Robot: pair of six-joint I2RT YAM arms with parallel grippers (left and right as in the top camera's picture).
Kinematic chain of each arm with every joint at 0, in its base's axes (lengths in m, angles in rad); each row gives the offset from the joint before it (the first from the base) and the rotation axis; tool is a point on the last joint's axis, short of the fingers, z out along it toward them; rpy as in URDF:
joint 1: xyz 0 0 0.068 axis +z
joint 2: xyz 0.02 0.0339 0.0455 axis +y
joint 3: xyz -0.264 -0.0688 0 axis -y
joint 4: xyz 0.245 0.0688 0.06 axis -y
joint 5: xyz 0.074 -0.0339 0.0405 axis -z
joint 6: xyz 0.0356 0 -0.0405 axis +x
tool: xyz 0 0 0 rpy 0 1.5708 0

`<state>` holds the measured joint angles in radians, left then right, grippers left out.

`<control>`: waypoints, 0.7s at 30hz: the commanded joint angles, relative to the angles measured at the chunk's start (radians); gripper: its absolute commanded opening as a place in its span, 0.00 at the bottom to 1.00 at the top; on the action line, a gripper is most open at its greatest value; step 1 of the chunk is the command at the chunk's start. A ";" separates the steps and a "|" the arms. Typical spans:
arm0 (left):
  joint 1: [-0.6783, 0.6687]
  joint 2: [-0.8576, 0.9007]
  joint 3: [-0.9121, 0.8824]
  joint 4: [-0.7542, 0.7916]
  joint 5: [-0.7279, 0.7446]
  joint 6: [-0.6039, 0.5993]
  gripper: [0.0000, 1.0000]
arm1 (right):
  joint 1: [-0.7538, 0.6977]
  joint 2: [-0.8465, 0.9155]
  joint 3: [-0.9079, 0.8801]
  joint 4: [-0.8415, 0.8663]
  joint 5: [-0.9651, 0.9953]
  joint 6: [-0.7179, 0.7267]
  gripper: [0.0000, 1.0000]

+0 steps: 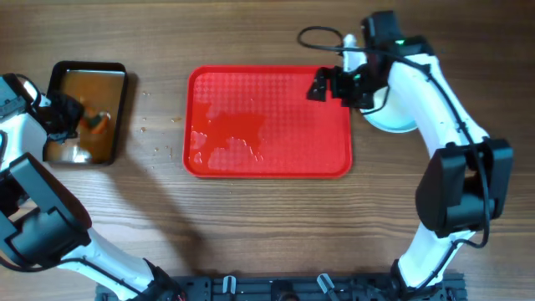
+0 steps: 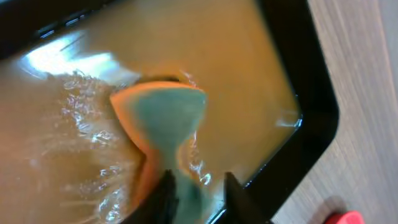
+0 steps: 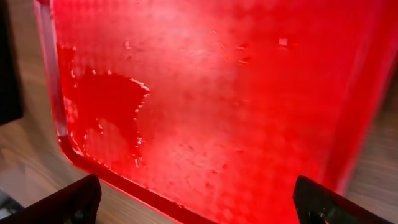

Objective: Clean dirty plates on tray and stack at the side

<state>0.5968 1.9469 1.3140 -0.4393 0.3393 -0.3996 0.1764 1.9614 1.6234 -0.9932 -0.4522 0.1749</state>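
Note:
The red tray [image 1: 267, 125] lies mid-table with no plates on it, only wet patches; it fills the right wrist view [image 3: 217, 93]. A pale round plate [image 1: 391, 119] lies right of the tray, mostly hidden under my right arm; I cannot tell how many are stacked. My right gripper [image 1: 322, 84] is open and empty above the tray's far right corner, its fingers wide apart [image 3: 196, 199]. My left gripper [image 1: 71, 113] is in the black pan, opening around a green and orange sponge [image 2: 165, 118] that dips into the brown liquid, fingertips [image 2: 198, 186] on the sponge's narrow end.
The black pan [image 1: 88, 71] with brownish liquid stands at the far left; its rim shows in the left wrist view [image 2: 311, 93]. Small drops or crumbs [image 1: 155, 125] dot the wood between pan and tray.

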 commanded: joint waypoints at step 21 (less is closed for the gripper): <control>-0.019 -0.563 -0.005 -0.108 0.333 -0.057 1.00 | 0.220 -0.626 -0.107 -0.424 0.407 0.121 1.00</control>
<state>0.5797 1.3815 1.3106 -0.5461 0.6498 -0.4519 0.3756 1.3945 1.5860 -1.4052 -0.1463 0.2314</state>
